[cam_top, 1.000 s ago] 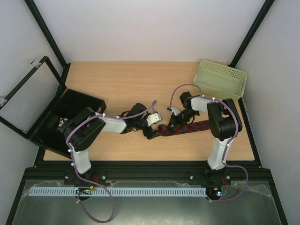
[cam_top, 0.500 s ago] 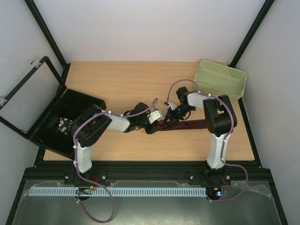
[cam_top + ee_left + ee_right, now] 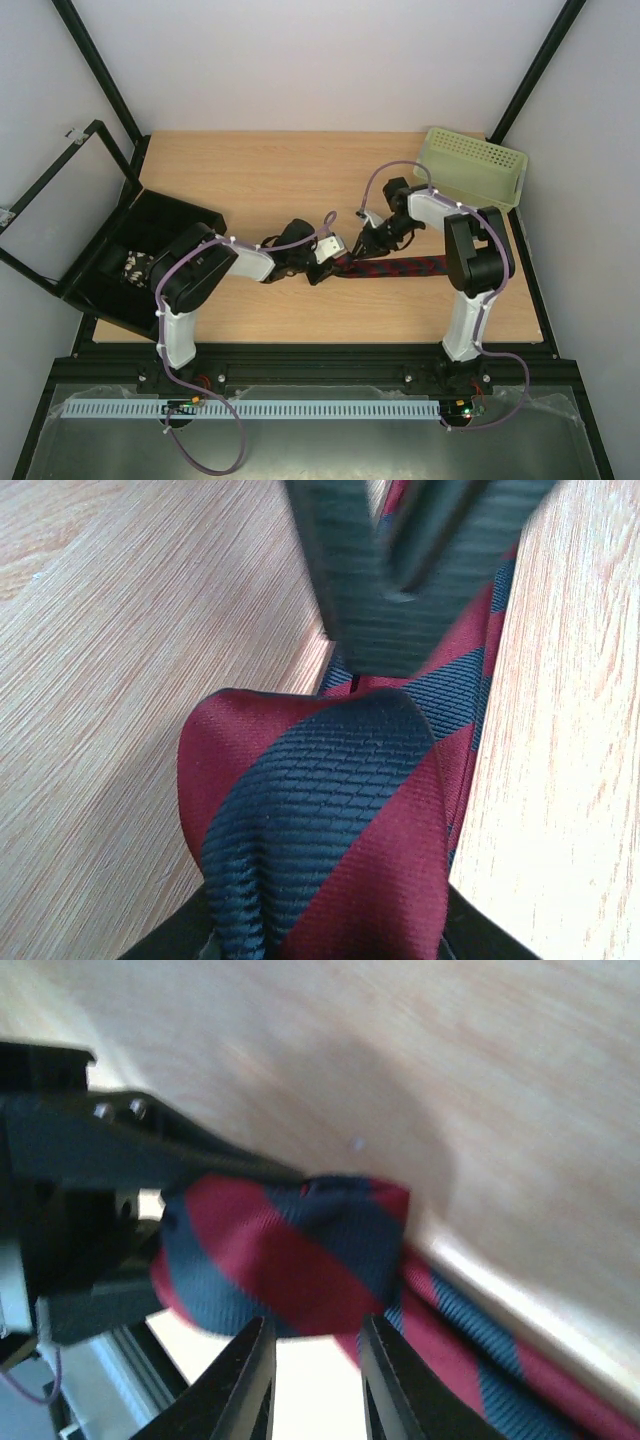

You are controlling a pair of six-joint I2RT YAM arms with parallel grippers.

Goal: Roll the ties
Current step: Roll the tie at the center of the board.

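Top external view: one tie (image 3: 400, 268), dark red with navy stripes, lying flat right of centre on the bench (image 3: 260, 180), its left tip folded over. Left end effector (image 3: 333, 263) pinches that fold. Right end effector (image 3: 362, 247) is narrowly parted, holding nothing, just beside it. Handling, as judged: light, limp, slippery; grip the fold, not the loose length.

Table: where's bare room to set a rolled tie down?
Free: far strip of table between black box and basket; near strip in front of the tie. Crowded: centre, left gripper and right gripper at the tie's rolled end.
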